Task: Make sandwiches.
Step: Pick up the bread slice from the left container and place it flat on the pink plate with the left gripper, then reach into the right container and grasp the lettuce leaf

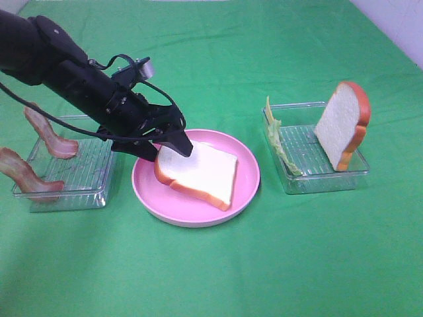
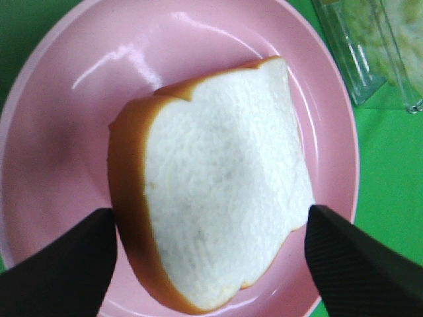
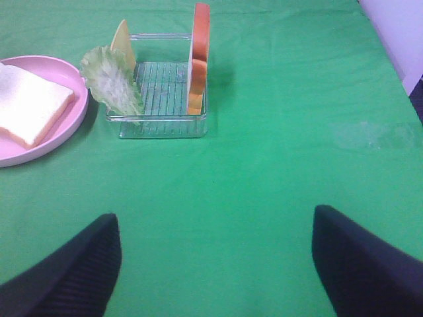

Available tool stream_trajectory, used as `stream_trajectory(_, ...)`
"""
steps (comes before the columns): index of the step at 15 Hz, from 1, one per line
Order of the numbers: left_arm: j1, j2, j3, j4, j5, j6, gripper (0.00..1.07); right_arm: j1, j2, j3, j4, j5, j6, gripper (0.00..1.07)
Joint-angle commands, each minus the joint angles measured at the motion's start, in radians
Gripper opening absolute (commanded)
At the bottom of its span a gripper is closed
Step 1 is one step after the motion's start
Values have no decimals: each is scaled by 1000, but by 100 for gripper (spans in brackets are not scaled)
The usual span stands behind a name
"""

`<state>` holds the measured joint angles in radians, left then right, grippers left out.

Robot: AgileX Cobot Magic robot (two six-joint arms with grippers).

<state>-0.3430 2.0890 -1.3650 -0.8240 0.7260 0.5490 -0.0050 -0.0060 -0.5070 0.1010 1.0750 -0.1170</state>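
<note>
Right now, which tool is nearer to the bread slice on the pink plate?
Left. The left tool hangs over the bread slice, a finger at each side. The right tool is over bare green cloth, apart from both plate and clear tray.

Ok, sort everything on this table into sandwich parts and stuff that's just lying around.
For the job: flat bread slice, standing bread slice, lettuce leaf, cheese slice, bacon strip, second bacon strip.
Just there: pink plate, left tray, right tray, green cloth.
</note>
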Motion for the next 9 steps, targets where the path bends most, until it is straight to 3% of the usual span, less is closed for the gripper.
stream_trajectory(1, -14, -11, -93, 168, 82, -131, 75, -5, -4, 0, 1, -12, -11, 76)
stream_trajectory(2, -9, -11, -152, 242, 153, -197, 75, -5, -4, 0, 1, -12, -11, 76)
stream_trajectory(3, -9, -11, -176, 265, 176, -219, 75, -5, -4, 0, 1, -12, -11, 76)
stream_trajectory(4, -9, -11, -301, 432, 323, -361, 75, -5, -4, 0, 1, -12, -11, 76)
stream_trajectory(5, -9, -11, -361, 493, 400, -414, 75, -5, -4, 0, 1, -12, -11, 76)
stream_trajectory(6, -9, -11, -428, 568, 491, -458, 75, -5, -4, 0, 1, -12, -11, 76)
stream_trajectory(7, -9, -11, -428, 568, 491, -458, 75, -5, -4, 0, 1, -12, -11, 76)
stream_trajectory(8, -9, -20, -492, 685, 565, -494, 75, -5, -4, 0, 1, -12, -11, 76)
stream_trajectory(9, -9, -36, -492, 733, 563, -507, 75, -5, -4, 0, 1, -12, -11, 76)
